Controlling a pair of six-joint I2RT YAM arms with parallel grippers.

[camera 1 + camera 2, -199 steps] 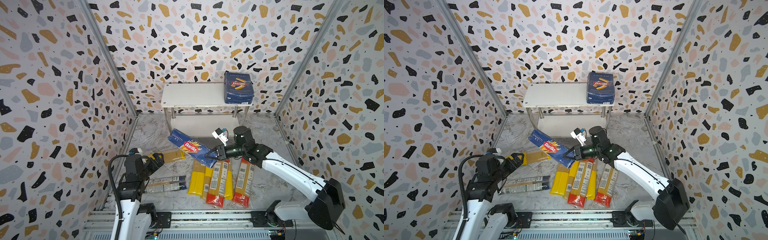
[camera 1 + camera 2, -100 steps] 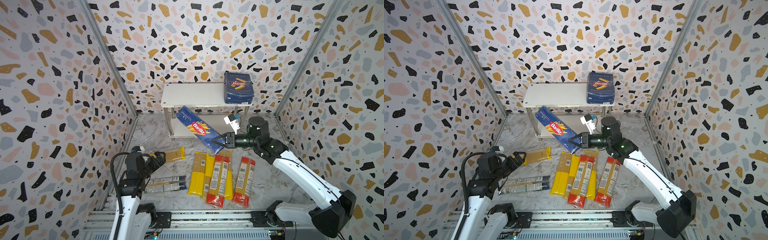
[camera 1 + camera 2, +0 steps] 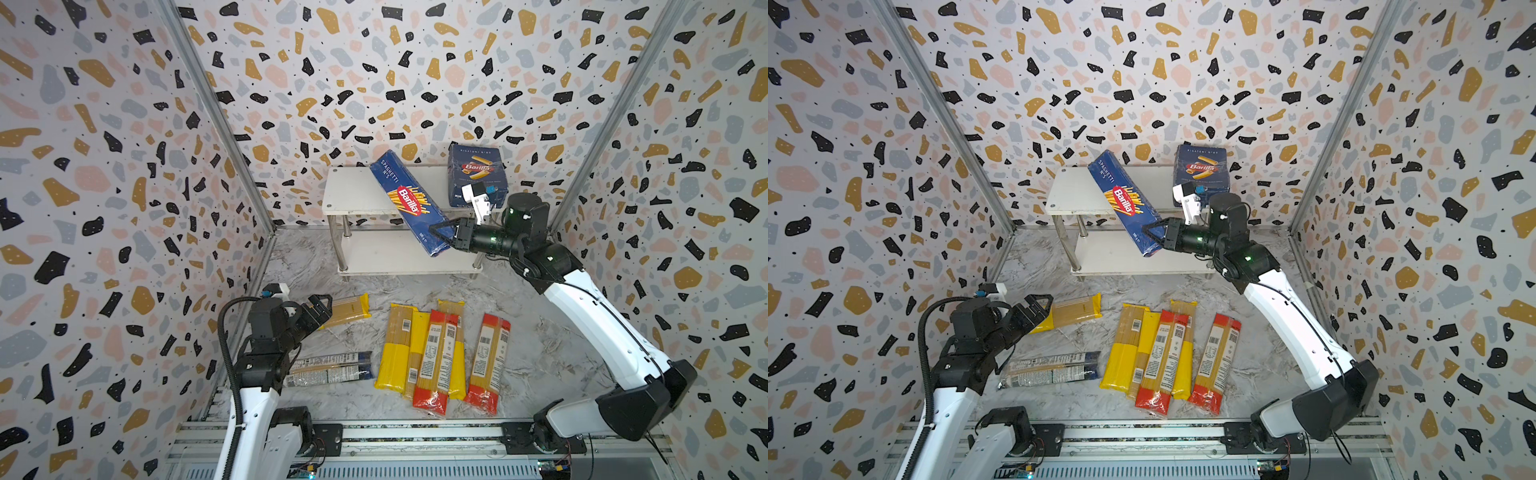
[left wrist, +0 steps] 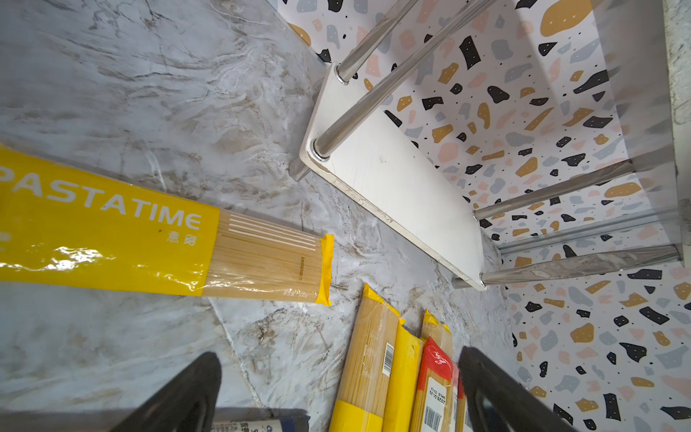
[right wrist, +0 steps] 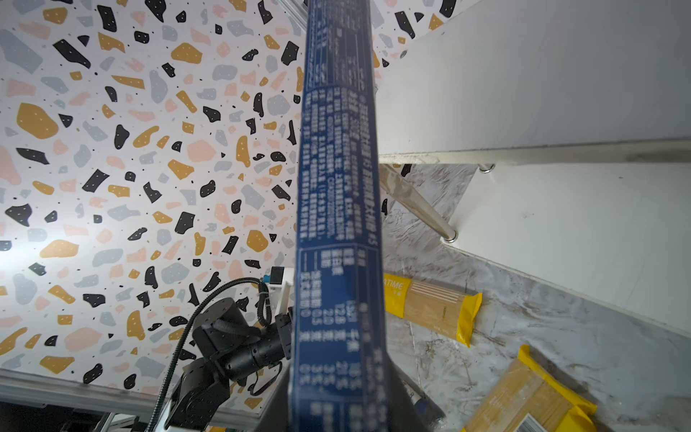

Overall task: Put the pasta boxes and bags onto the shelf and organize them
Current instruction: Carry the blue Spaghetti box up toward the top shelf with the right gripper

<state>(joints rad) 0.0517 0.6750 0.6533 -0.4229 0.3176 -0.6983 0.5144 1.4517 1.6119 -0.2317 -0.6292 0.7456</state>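
Observation:
My right gripper (image 3: 442, 235) (image 3: 1152, 235) (image 5: 338, 404) is shut on the lower end of the long narrow blue Barilla spaghetti box (image 3: 409, 201) (image 3: 1125, 203) (image 5: 338, 224). The box hangs tilted in front of the shelf (image 3: 353, 191) (image 3: 1071, 191), its upper end over the top board. The wide rigatoni box (image 3: 477, 174) (image 3: 1200, 170) stands on the top board at the right. My left gripper (image 3: 322, 305) (image 3: 1040, 305) (image 4: 338, 364) is open and empty, raised near the yellow PASTATIME bag (image 3: 347, 309) (image 4: 149, 239) on the floor.
Several yellow and red-ended bags (image 3: 436, 353) (image 3: 1167, 357) lie side by side on the marble floor in front of the shelf. A clear bag with dark-blue ends (image 3: 328, 368) (image 3: 1050, 368) lies by the left arm's base. Terrazzo walls close in three sides.
My right gripper has carried the long blue box up from the floor and back to the height of the shelf's top board. The left arm has barely moved.

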